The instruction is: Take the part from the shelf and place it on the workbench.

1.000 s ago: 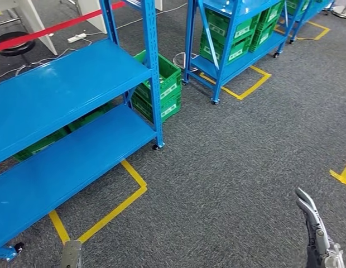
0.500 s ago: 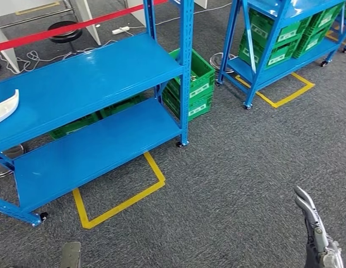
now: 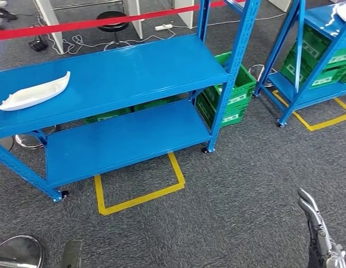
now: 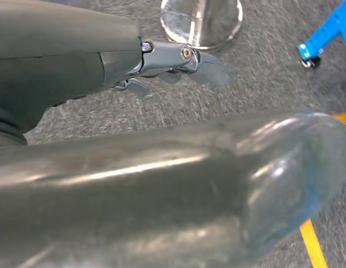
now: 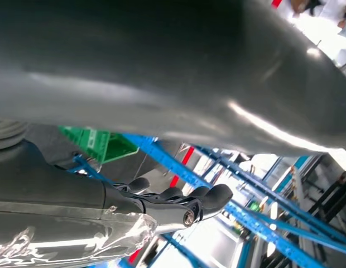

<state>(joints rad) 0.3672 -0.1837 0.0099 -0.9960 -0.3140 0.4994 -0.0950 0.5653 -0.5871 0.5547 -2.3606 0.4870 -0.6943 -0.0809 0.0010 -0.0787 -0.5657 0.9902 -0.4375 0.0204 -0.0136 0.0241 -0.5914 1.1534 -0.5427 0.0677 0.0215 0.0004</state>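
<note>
From the head view, a long white curved plastic part (image 3: 34,92) is lying on the top board of the blue metal shelf (image 3: 120,72), over in the upper left of the frame, well apart from both hands. Green plastic crates (image 3: 230,97) are sitting behind the shelf's right post, and yellow floor tape (image 3: 139,192) is marking a box on the grey carpet just below the lower board. A second blue rack (image 3: 308,61) is standing at the upper right with more green crates inside. A red barrier strip (image 3: 100,22) is running across the top. The right hand (image 3: 321,234) is poking up at the lower right corner, fingers straight and holding nothing. The left hand (image 3: 71,255) is just peeking in at the bottom edge, left of centre, beside a round shiny metal base (image 3: 17,251).

In the left wrist view, the left hand (image 4: 175,58) is hanging over carpet, fingers stretched out, nothing in them, pointing to the right, with that shiny base (image 4: 201,19) beside them at the top.

In the right wrist view, the right hand (image 5: 179,204) is showing its dark fingers extended side by side and empty, with blue racking (image 5: 247,190) blurred behind.
</note>
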